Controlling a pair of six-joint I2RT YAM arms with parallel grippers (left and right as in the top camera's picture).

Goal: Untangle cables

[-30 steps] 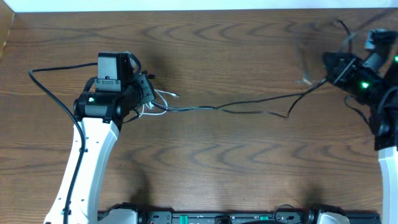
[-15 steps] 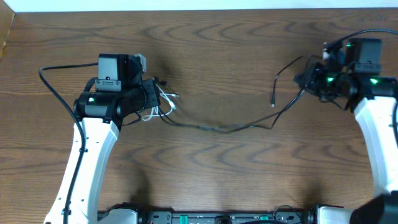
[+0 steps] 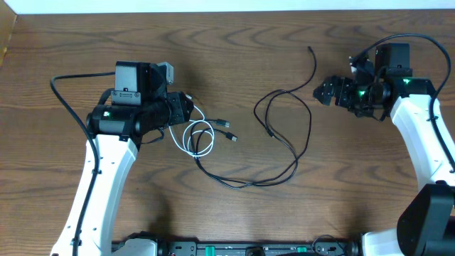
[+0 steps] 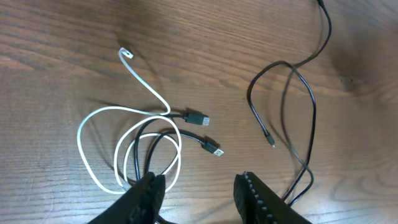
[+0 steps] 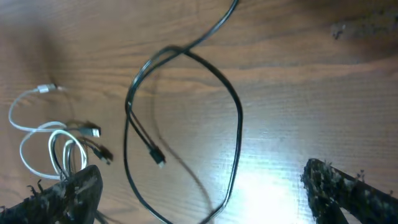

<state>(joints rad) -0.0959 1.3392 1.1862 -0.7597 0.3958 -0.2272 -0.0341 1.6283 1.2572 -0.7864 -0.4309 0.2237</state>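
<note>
Both grippers stand open, holding nothing. The left gripper [image 4: 199, 177] sits at the edge of the coiled white cable [image 3: 199, 136]. A black cable [image 3: 284, 135] trails right from that coil towards the right gripper [image 3: 323, 91]. I'd pinch the white strand alone and draw it off slowly.

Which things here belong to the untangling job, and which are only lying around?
For the job: white cable, two long black cables.
Not for the job: thick black cable on the left arm, wooden table.
</note>
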